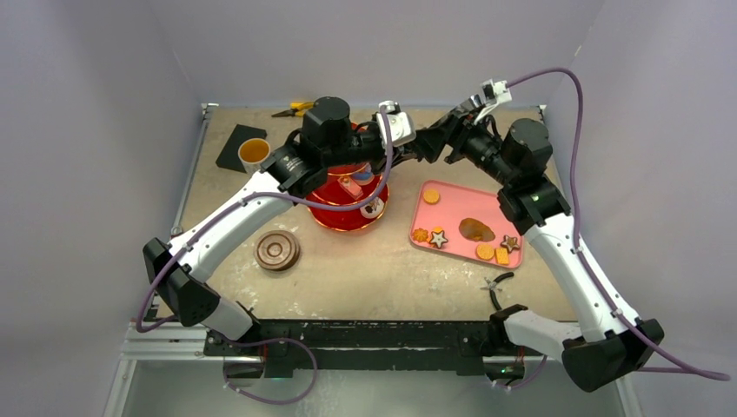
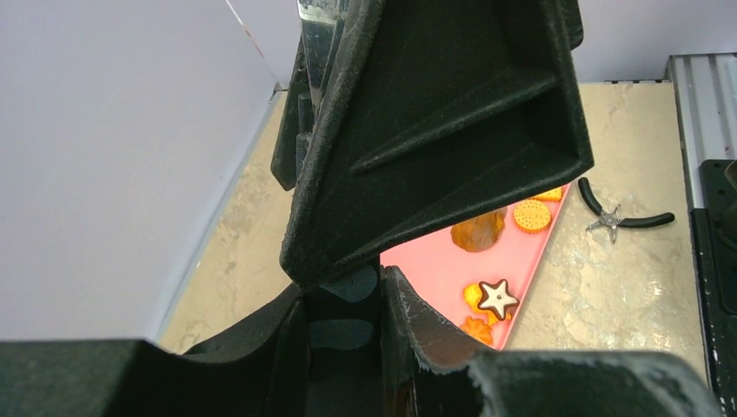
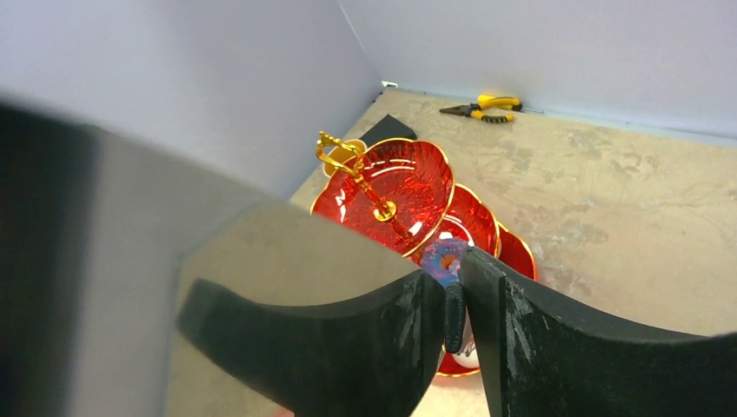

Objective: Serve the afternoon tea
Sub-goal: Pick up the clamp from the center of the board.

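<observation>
At the table's (image 1: 391, 278) centre stands the glossy red three-tier stand (image 1: 333, 215), scalloped and gold-rimmed, half hidden under the left arm. The orange mug (image 1: 253, 152) is at its ten o'clock, the ridged brown saucers (image 1: 278, 250) at seven. A blue-topped pastry (image 3: 443, 258) peeps past the right claw (image 3: 452, 265). That claw is wide open; the left claw (image 2: 345, 287) shows a narrow slit between matte black fingers; whether the left grips anything I cannot tell.
</observation>
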### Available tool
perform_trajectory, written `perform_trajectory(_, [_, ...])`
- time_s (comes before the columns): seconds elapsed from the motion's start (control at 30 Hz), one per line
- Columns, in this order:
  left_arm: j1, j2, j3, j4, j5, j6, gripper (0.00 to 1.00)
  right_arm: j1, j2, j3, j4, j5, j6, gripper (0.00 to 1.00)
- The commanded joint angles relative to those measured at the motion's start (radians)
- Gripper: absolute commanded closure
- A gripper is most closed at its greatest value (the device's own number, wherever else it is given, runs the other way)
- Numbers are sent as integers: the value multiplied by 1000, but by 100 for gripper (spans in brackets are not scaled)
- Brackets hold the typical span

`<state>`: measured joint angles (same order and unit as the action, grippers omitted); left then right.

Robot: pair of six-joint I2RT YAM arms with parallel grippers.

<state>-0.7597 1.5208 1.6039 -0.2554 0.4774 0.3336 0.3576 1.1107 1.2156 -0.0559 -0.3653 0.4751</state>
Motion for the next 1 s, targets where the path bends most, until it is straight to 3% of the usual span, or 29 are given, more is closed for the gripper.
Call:
perform_trajectory(0.0, [-9, -53, -9, 66, 8, 39, 100, -1, 5, 57, -7, 31, 36, 24])
perform_trajectory(0.27, [-15, -85, -60, 113, -26, 76, 100, 0, 31, 93, -64, -54, 46, 17])
perform_trajectory(0.5, [-23, -87, -65, 114, -36, 72, 100, 0, 32, 84, -38, -64, 68, 28])
perform_trajectory(0.7, [-29, -80, -55, 106, -47, 80, 97, -1, 40, 89, -48, -72, 74, 30])
perform_trajectory(0.77, [-31, -79, -53, 106, -53, 80, 84, -2, 41, 94, -56, -70, 74, 30])
perform_trajectory(0.83, [-32, -78, -49, 107, -64, 67, 55, -2, 37, 90, -52, -66, 77, 30])
perform_trajectory(0.87, [-32, -79, -47, 107, -70, 56, 45, -3, 35, 88, -52, -61, 77, 30])
perform_trajectory(0.97, [-32, -83, -39, 105, -93, 11, 32, -3, 32, 79, -53, -13, 66, 30])
